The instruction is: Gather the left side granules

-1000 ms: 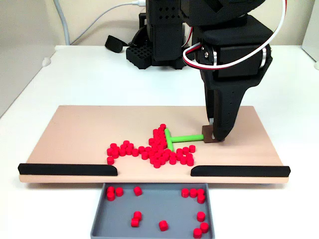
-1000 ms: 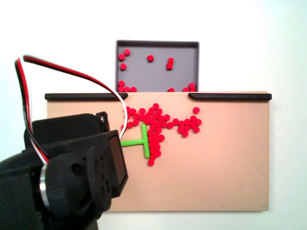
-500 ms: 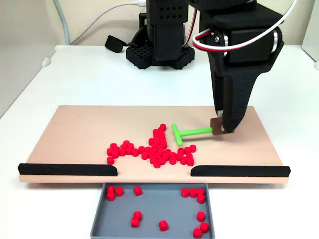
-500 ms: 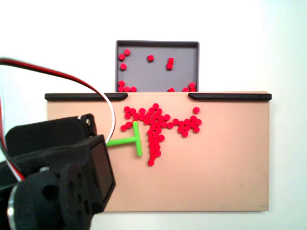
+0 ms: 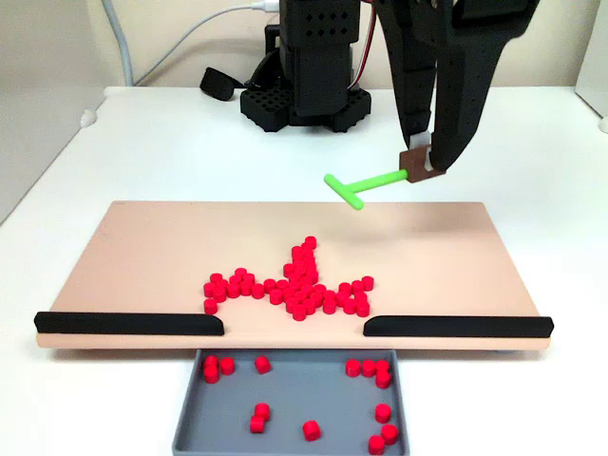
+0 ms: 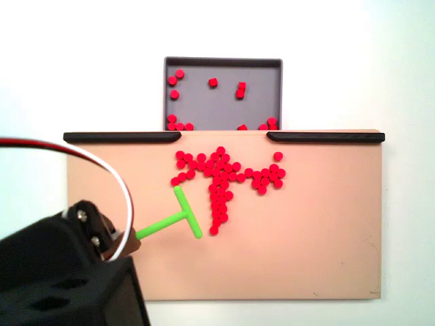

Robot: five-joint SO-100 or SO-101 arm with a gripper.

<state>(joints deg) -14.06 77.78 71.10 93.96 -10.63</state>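
While the granules [image 5: 294, 285] [image 6: 224, 178] lie clustered mid-board [image 5: 142, 256], near the gap above the grey tray [image 5: 285, 389], the pincer [image 5: 425, 160] is clamped on the green pusher [image 5: 366, 182] [image 6: 173, 221], lifted clear of the board.

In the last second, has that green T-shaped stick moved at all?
Yes. The green T-shaped pusher has been lifted off the tan board, away from the red granules; the gripper holds it above the board's far edge.
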